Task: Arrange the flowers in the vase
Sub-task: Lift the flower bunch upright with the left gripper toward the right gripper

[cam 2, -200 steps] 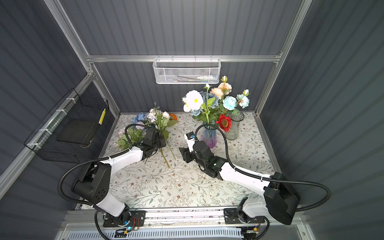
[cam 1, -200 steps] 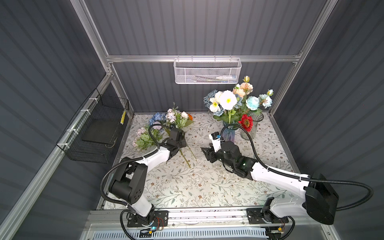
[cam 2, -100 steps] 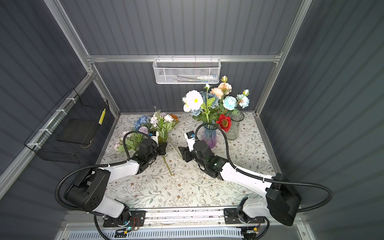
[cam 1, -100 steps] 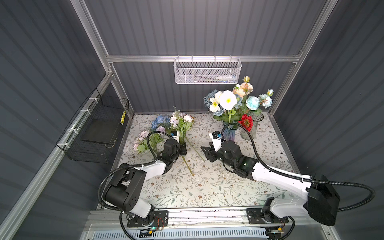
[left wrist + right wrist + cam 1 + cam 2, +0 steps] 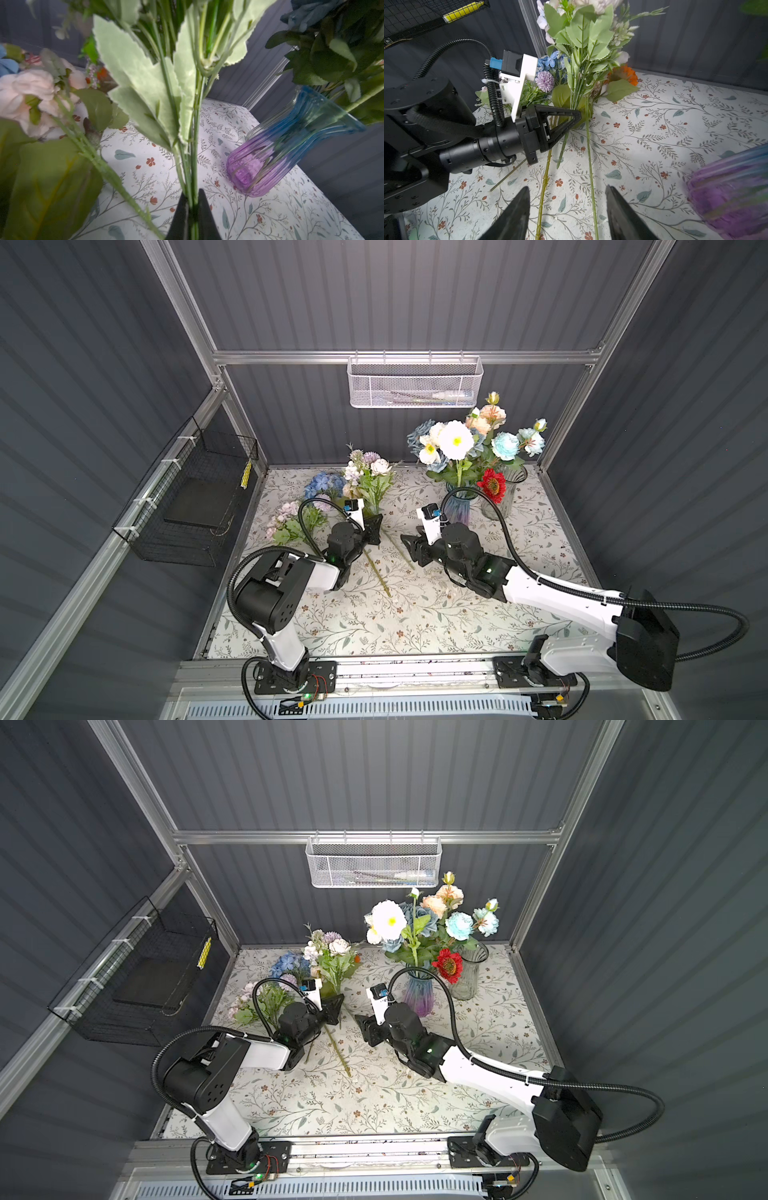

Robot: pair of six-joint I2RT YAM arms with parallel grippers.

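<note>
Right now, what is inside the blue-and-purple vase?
The blue-and-purple vase holds upright flowers with white, peach and pale blue heads. Their stem ends are blurred by the tinted ribbed glass.

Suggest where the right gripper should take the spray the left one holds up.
Probably the bare lower stem of the spray, below the left gripper, which is shut just under the leaves. Higher up the foliage fans out wide. That stem ends a short way below the left gripper, short of the fingers of the open right gripper, so come low from the vase side, jaws across it.
</note>
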